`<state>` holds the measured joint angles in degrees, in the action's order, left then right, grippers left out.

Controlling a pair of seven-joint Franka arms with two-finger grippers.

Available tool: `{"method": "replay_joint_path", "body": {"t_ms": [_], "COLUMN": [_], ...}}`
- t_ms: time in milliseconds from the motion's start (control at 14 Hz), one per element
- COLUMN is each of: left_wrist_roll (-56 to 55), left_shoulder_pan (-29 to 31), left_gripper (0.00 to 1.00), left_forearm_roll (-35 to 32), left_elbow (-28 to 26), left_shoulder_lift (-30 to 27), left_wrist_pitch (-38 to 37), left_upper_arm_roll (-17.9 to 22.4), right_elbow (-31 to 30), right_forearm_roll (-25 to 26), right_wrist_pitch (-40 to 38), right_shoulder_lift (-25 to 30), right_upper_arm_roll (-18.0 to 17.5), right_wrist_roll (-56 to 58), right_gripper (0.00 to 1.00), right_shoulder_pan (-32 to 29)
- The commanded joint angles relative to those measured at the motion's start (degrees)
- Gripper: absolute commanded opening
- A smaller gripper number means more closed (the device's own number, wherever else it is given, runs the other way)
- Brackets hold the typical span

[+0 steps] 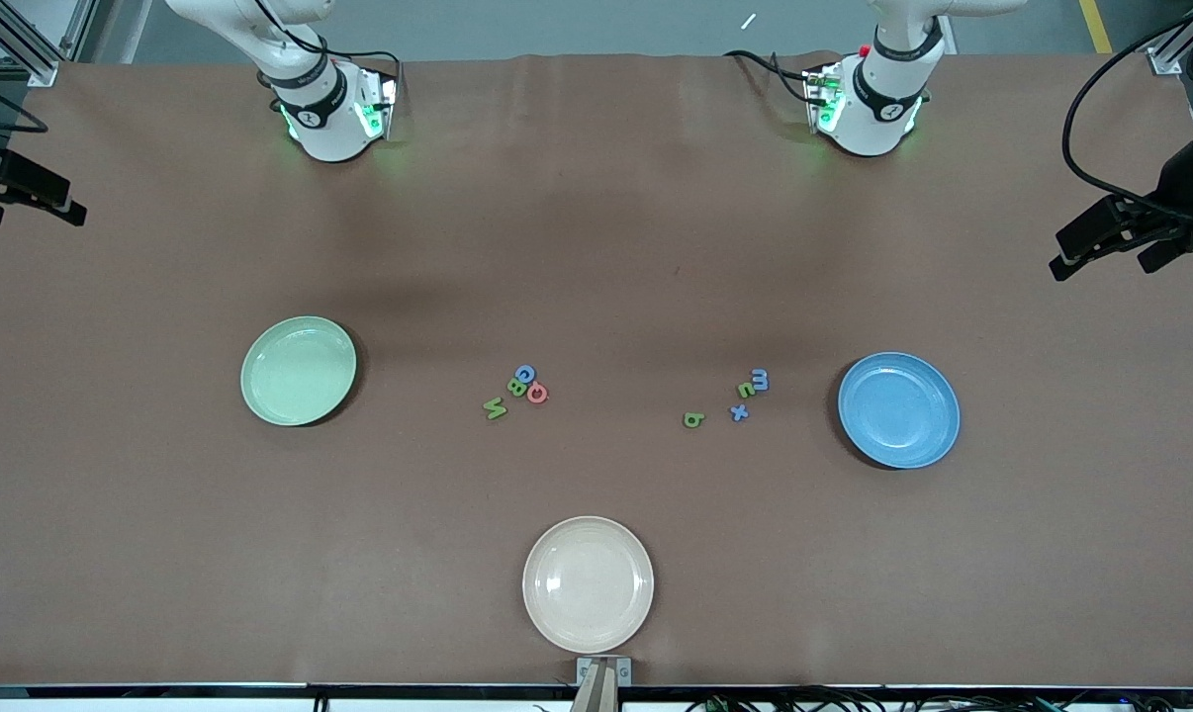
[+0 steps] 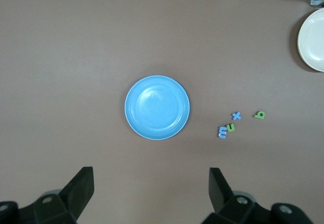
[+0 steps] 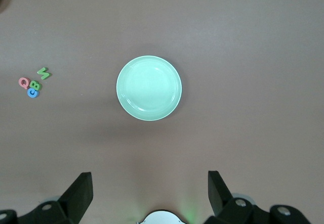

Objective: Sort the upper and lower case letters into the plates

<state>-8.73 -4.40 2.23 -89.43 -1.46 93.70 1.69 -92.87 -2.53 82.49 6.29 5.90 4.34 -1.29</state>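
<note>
Three round plates lie well apart on the brown table (image 1: 596, 247): the mint green plate (image 1: 298, 370) toward the right arm's end, the blue plate (image 1: 898, 409) toward the left arm's end, and a cream plate (image 1: 588, 583) between them, nearest the front camera. Both arms wait, raised high. The left pincer (image 2: 151, 186) hangs over the blue plate with its fingers spread wide and holding nothing; the right pincer (image 3: 150, 186) hangs likewise wide and empty over the mint green plate. Eight small letters sit on the table between the two coloured plates, in two clusters: four letters (image 1: 517, 389), green, blue and one pinkish-red, nearer the mint plate, and four more letters (image 1: 735, 400), green and blue, nearer the blue plate.
</note>
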Motion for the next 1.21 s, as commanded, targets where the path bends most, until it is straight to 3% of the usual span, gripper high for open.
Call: {"method": "replay_joint_path", "body": {"t_ms": [0,499,784,998,1141], "left_wrist_roll": [0.65,-0.49,-1.63,-8.55,-13.31], "left_shoulder_pan": [-0.08,-1.04,-3.07,-6.13,-9.47], "left_gripper": [1.0,1.0,1.0,1.0,1.0], "left_forearm_roll": [-0.21,-0.03,0.06,-0.12,-0.38], "left_elbow": [-0.65,-1.01,-2.14,-3.46,-9.06], "left_shoulder_lift": [-1.35,0.75,4.96,10.5,11.66], "left_wrist_pitch": [-0.28,-0.71,-4.06,-0.38,7.06], "left_upper_arm_roll": [0.07,0.07,-3.7,-7.39,-7.75], "right_elbow": [-2.4,-2.4,-2.4,-2.4,-2.4], "right_forearm_roll": [-0.63,3.5,2.89,1.31,1.04], "right_wrist_pitch": [1.01,1.27,0.57,1.36,1.89], "right_shoulder_lift": [2.23,2.15,2.24,2.15,2.15], "right_upper_arm_roll": [-0.19,-0.1,-0.36,-0.28,-0.1], "right_wrist_roll": [1.62,6.03,0.78,1.37,4.17], "right_gripper": [1.0,1.0,1.0,1.0,1.0], "right_shoulder_pan": [-0.12,-0.38,0.14,-0.12,-0.12]}}
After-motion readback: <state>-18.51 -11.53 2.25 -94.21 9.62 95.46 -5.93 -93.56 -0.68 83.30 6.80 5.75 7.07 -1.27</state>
